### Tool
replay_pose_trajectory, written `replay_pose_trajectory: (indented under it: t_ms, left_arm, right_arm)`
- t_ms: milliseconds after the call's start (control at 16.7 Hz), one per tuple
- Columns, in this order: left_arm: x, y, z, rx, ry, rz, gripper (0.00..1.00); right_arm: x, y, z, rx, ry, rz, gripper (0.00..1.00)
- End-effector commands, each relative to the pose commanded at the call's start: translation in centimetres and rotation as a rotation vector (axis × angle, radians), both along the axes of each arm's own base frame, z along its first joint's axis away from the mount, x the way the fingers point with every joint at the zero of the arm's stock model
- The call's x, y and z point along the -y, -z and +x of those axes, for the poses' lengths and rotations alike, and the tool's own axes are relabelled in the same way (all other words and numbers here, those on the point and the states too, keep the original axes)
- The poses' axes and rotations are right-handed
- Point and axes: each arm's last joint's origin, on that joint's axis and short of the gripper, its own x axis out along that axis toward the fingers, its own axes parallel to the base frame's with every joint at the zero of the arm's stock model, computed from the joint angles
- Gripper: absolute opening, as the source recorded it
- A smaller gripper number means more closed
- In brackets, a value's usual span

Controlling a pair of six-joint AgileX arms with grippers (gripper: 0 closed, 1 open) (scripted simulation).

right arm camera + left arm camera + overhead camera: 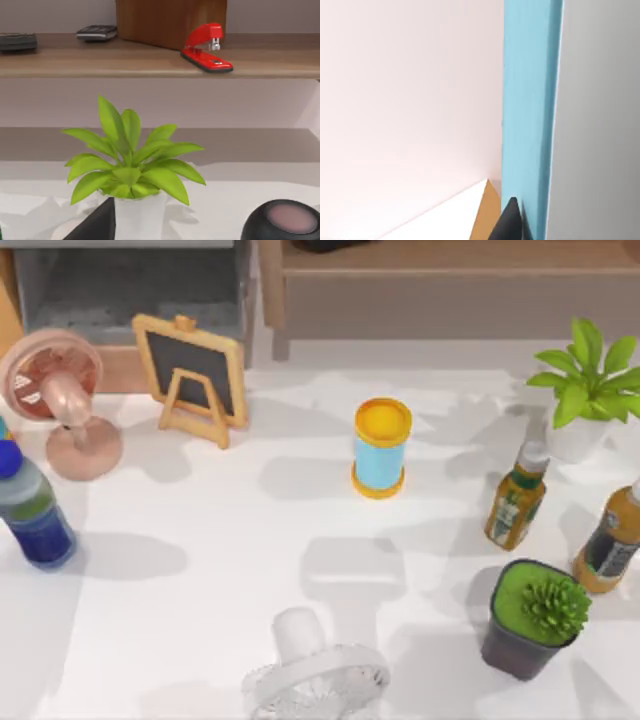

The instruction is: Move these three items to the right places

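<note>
Nothing on the table (pixel 200 590) looks gripped yet. A white fan (pixel 315 675) lies nearest, then a succulent pot (pixel 533 618), two juice bottles (pixel 516 495) and a blue bottle (pixel 35 510). A yellow-lidded can (pixel 381 448) stands mid-table, with a chalkboard (pixel 190 365), pink fan (pixel 58 390) and leafy plant (pixel 590 380) farther back. Beyond them a shelf (pixel 150 62) carries a red stapler (pixel 206 47). Where the cube lies cannot be told. Whether the left hand or right hand is apart or together cannot be told either. The task seems to be at its opening step. The next move likely calls for bringing one arm over the table and choosing the first item to grasp.
</note>
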Motion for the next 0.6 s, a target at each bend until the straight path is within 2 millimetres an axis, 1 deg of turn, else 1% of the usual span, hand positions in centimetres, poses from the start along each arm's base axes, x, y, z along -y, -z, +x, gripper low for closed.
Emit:
replay_pose_trajectory:
  t_ms: [120, 180, 300, 420, 480, 600]
  left_arm:
    - [-2.8, -1.1, -2.3, 0.058, -0.073, 0.187, 0.00]
    - [-4.2, -1.1, -3.3, 0.070, -0.116, 0.284, 0.00]
    - [-7.1, -0.2, -4.9, 0.057, -0.203, 0.478, 0.00]
    - [-10.0, 2.0, -6.2, -0.005, -0.277, 0.663, 0.00]
    - [-11.5, 3.6, -6.7, -0.055, -0.301, 0.747, 0.00]
    - [-14.3, 7.6, -7.9, -0.177, -0.322, 0.892, 0.00]
  right_arm:
    - [0.0, 0.0, 0.0, 0.000, 0.000, 0.000, 1.00]
    - [0.0, 0.0, 0.0, 0.000, 0.000, 0.000, 1.00]
    - [0.0, 0.0, 0.0, 0.000, 0.000, 0.000, 1.00]
    - [0.0, 0.0, 0.0, 0.000, 0.000, 0.000, 1.00]
    - [0.0, 0.0, 0.0, 0.000, 0.000, 0.000, 1.00]
    - [0.0, 0.0, 0.0, 0.000, 0.000, 0.000, 1.00]
